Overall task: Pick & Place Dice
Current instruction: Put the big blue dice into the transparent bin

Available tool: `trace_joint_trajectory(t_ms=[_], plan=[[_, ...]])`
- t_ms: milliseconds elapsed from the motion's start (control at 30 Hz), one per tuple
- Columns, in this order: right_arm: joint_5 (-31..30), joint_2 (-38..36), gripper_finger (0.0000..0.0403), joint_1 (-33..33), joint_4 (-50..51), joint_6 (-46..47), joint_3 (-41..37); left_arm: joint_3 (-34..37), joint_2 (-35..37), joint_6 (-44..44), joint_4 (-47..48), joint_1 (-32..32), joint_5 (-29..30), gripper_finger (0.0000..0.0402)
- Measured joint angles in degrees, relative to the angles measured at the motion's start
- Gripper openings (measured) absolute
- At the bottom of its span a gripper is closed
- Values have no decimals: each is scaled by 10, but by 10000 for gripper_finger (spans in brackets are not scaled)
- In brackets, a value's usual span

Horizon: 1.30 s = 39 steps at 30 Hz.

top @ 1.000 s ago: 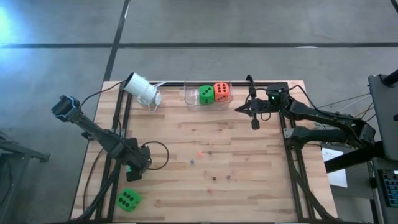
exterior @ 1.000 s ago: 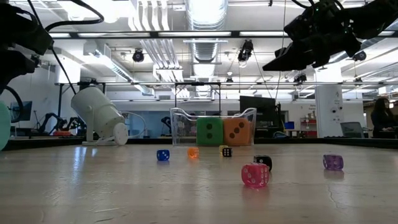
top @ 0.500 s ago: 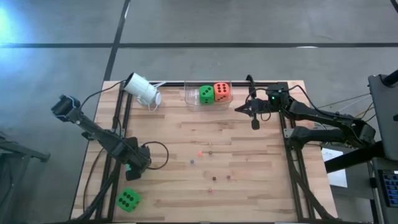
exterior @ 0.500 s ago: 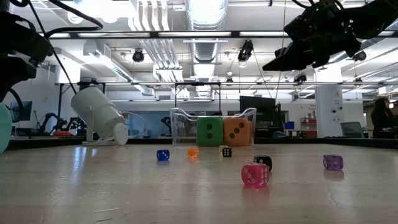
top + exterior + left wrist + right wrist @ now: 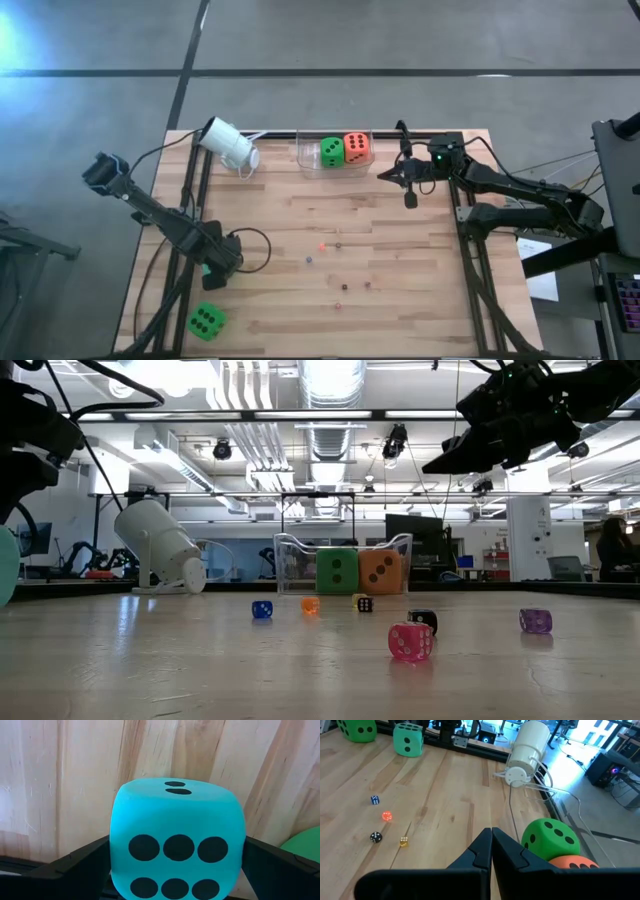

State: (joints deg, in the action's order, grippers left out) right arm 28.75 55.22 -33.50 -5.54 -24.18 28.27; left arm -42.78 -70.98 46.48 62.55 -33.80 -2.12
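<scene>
No change vs earlier frame. Left hand (image 5: 212, 270), lower left, holds teal die (image 5: 177, 845) betw. wide fingers. Right hand (image 5: 409, 199) shut, empty, right of tray (image 5: 304, 157) w/ green die (image 5: 331, 151), orange-red die (image 5: 356, 147).

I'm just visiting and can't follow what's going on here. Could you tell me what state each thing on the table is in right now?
teal die: between the left gripper's fingers, six up.
left gripper: spread wide around the teal die.
right gripper: shut, empty, beside the clear bin.
clear bin: upright, holding two big dice.
green die: in the bin.
orange-red die: in the bin.
second green die: loose at the table's near-left corner.
white cup: tipped on its side.
tiny dice: scattered mid-table.
</scene>
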Motion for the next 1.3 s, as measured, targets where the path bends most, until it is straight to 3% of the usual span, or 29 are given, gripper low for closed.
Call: trace_joint_trajectory(t_ms=[800, 1300], plan=[[0, -1, 8, 0, -14, 7, 0, 0, 0, -22, -13, 0, 2, 399], [0, -1, 8, 0, -26, 6, 0, 2, 0, -44, -16, 2, -4, 372]])
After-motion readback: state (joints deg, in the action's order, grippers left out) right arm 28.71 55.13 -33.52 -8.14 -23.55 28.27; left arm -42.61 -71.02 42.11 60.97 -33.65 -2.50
